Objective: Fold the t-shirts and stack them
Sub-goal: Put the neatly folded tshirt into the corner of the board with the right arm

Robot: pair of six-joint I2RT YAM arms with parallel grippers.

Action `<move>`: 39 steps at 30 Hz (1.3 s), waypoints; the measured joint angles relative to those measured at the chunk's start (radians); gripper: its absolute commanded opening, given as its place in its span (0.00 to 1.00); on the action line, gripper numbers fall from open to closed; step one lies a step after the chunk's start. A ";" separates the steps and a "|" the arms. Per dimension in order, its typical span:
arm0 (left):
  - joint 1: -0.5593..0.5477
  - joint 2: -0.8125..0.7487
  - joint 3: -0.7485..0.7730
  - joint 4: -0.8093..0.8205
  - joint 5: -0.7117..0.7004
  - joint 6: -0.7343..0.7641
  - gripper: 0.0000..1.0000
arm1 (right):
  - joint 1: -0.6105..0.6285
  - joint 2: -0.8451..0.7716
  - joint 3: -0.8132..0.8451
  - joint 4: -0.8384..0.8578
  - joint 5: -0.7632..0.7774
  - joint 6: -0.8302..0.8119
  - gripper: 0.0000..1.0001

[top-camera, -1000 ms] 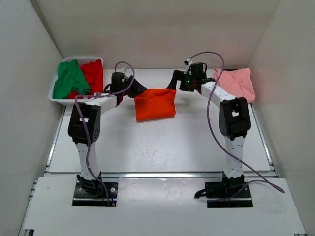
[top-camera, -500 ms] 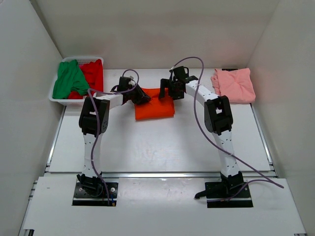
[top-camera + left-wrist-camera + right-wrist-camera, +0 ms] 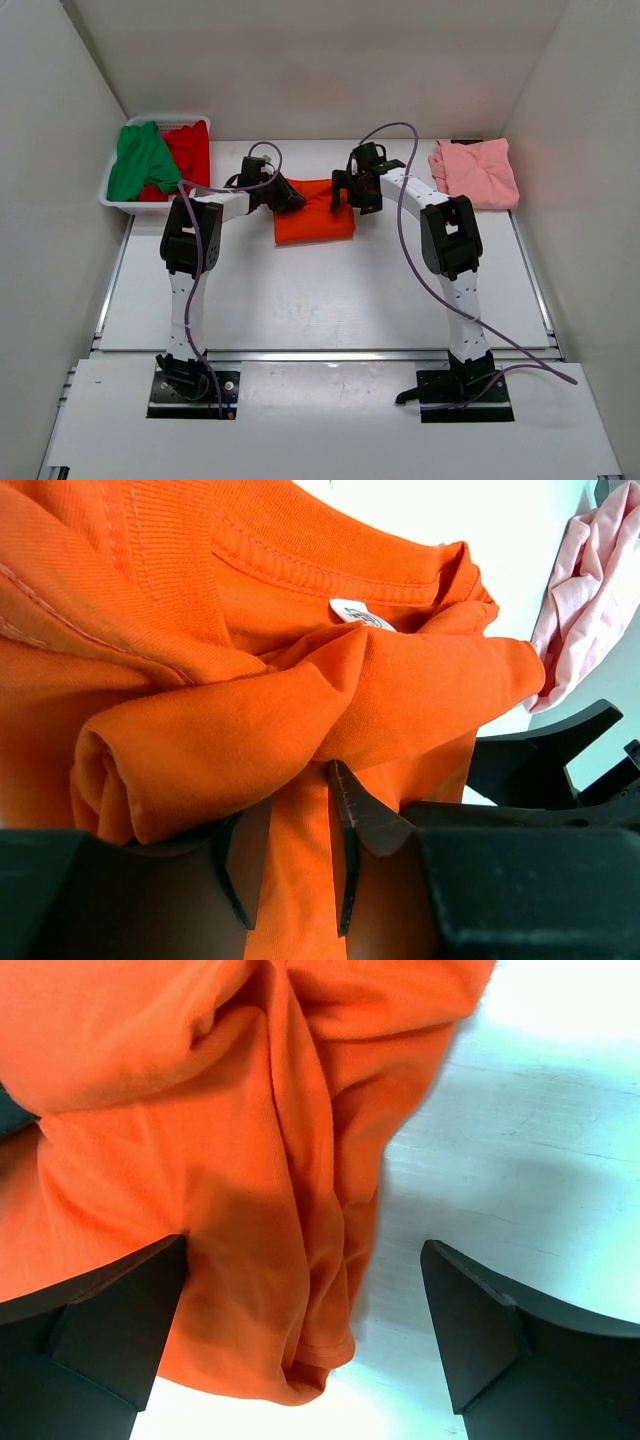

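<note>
The orange t-shirt (image 3: pixel 315 215) lies partly folded at the table's middle back. My left gripper (image 3: pixel 290 196) is at its upper left edge and is part open at a fold of the orange cloth (image 3: pixel 290 630), which runs between the narrow jaws of the gripper (image 3: pixel 290 860). My right gripper (image 3: pixel 348 192) is at the shirt's upper right edge. In the right wrist view it (image 3: pixel 305 1330) is wide open, with the shirt's hemmed edge (image 3: pixel 270 1210) lying between the fingers, not pinched. The pink t-shirt (image 3: pixel 476 172) lies folded at the back right. The green (image 3: pixel 140 162) and red (image 3: pixel 188 150) t-shirts lie in the basket.
The white plastic basket (image 3: pixel 116 203) stands at the back left corner. White walls close in the table on three sides. The pink shirt (image 3: pixel 585 580) and the right gripper's black body (image 3: pixel 545 770) show in the left wrist view.
My right arm has come down at the orange shirt's right edge. My left gripper has moved down onto the shirt's left edge, and the cloth's top has bunched.
</note>
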State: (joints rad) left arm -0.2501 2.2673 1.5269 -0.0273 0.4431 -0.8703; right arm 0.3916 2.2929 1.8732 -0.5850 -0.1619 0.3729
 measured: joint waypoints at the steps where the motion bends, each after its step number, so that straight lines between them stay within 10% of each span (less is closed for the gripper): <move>1: 0.000 0.000 0.000 0.002 0.001 0.000 0.40 | 0.000 0.000 0.001 -0.001 -0.004 0.001 0.99; 12: 0.005 0.000 -0.009 0.012 0.013 -0.004 0.40 | 0.010 0.141 0.233 -0.074 -0.200 0.020 0.86; 18: 0.005 -0.001 -0.016 0.020 0.017 -0.003 0.40 | -0.013 0.142 0.144 -0.001 -0.347 0.055 0.00; 28: 0.006 -0.113 -0.145 0.000 0.083 0.004 0.43 | -0.111 0.143 0.219 -0.103 -0.407 -0.102 0.00; 39: 0.063 -0.626 -0.515 0.029 0.097 0.013 0.44 | -0.254 -0.011 0.256 -0.238 -0.106 -0.417 0.00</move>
State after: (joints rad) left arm -0.1875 1.6413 1.0115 0.0017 0.5400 -0.8577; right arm 0.1371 2.2822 2.1292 -0.8234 -0.2684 -0.0444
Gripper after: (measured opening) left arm 0.442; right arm 0.093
